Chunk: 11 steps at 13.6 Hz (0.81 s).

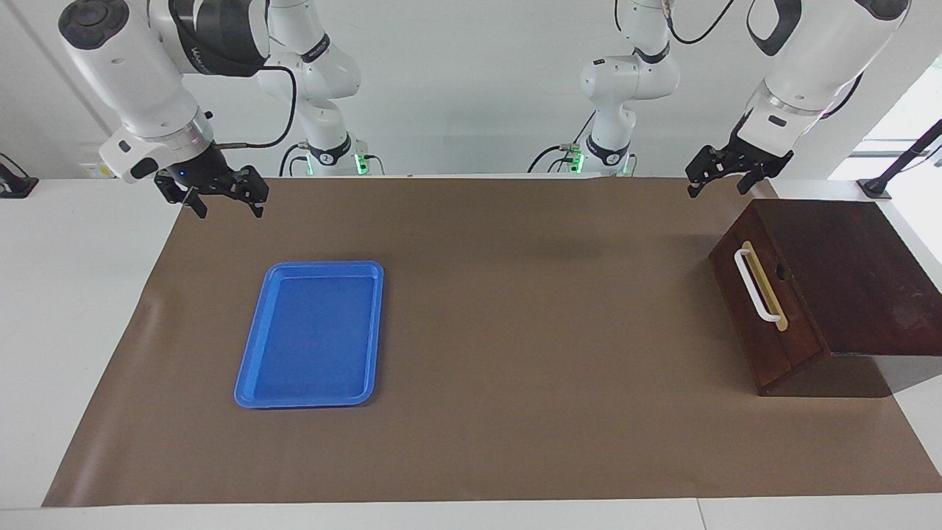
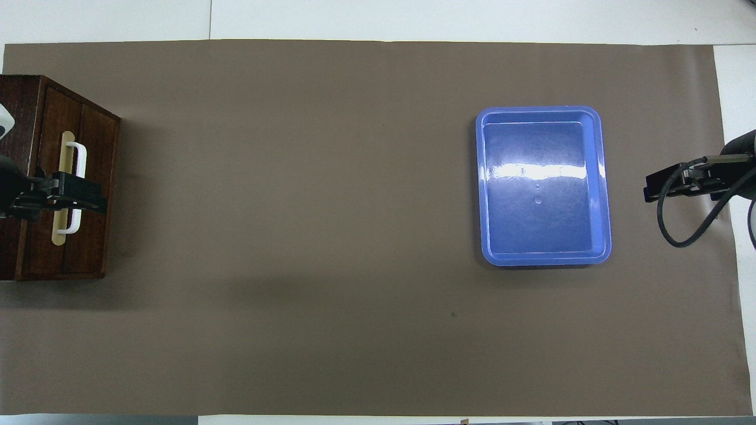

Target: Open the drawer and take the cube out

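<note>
Brown mat (image 1: 515, 331); left pincer (image 1: 725, 180) open, empty.

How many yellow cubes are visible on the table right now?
0. None shows on the brown mat or in the flat blue plastic tray. One may be hidden inside the closed dark reddish-brown wooden drawer.

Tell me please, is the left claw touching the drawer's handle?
Apart. The facing view shows the left claw up in the air, clear of the handle on the drawer.
</note>
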### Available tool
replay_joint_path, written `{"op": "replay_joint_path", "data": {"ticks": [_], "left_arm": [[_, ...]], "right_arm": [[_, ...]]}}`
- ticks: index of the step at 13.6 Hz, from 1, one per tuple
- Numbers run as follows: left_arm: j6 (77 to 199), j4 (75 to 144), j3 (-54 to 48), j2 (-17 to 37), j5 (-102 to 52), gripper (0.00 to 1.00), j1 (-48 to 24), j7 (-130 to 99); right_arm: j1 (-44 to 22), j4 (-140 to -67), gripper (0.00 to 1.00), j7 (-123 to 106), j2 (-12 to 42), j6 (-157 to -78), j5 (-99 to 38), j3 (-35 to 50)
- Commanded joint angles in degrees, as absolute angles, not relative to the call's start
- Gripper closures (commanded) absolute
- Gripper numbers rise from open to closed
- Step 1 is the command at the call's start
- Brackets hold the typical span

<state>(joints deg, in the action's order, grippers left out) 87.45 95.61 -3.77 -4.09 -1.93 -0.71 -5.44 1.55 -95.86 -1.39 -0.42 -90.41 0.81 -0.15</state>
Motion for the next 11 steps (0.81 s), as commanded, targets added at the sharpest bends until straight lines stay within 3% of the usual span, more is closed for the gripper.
{"op": "replay_joint_path", "data": {"ticks": [1, 7, 11], "left_arm": [[88.1, 95.5, -2.9, -4.1, -2.3, 0.0, -1.5, -4.6], [89.9, 96.3, -2.9, -4.0, -1.8, 0.0, -1.4, -4.7], [97.5, 100.9, -3.3, -3.9, 4.8, 0.0, -3.0, -4.1]], "right_arm": [[2.5, -96.2, 0.0, -2.6, -1.1, -90.0, 1.7, 0.4], [2.3, -96.2, 0.0, -2.5, -1.1, -90.0, 1.7, 0.5], [2.3, -96.2, 0.0, -2.6, -1.1, -90.0, 1.7, 0.5]]}}
